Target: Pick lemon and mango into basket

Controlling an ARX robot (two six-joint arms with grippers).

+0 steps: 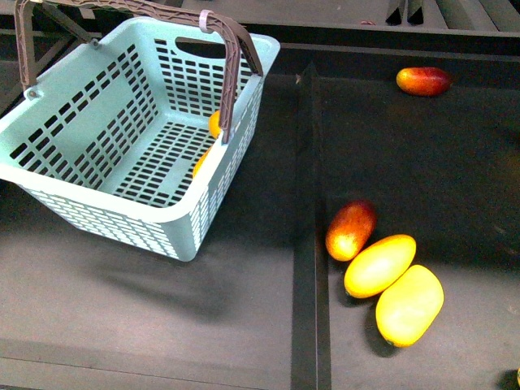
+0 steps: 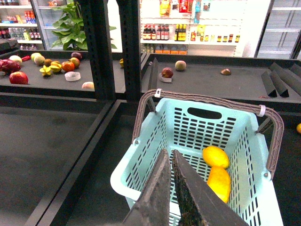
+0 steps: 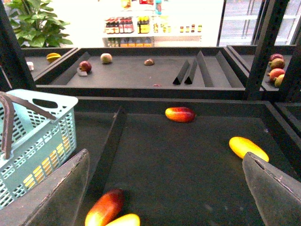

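Observation:
The light teal basket (image 1: 106,219) stands on the left shelf bay with its brown handle (image 1: 236,57) up. Two lemons (image 2: 216,156) (image 2: 219,182) lie inside it against one wall; the front view shows only bits of them (image 1: 214,123) over the rim. Three mangoes lie together in the right bay: one red-yellow (image 1: 351,230) and two yellow (image 1: 379,266) (image 1: 409,305). A red mango (image 1: 423,81) lies farther back. My left gripper (image 2: 170,153) is shut and empty above the basket's rim (image 2: 123,176). My right gripper (image 3: 165,157) is open over the right bay, holding nothing. Neither arm shows in the front view.
A raised black divider (image 1: 305,203) separates the two bays. Another yellow mango (image 3: 248,147) lies near the right finger. Black frame posts (image 2: 101,47) stand behind the basket. Farther shelves hold assorted fruit (image 2: 19,77) and black wedge dividers (image 3: 190,70).

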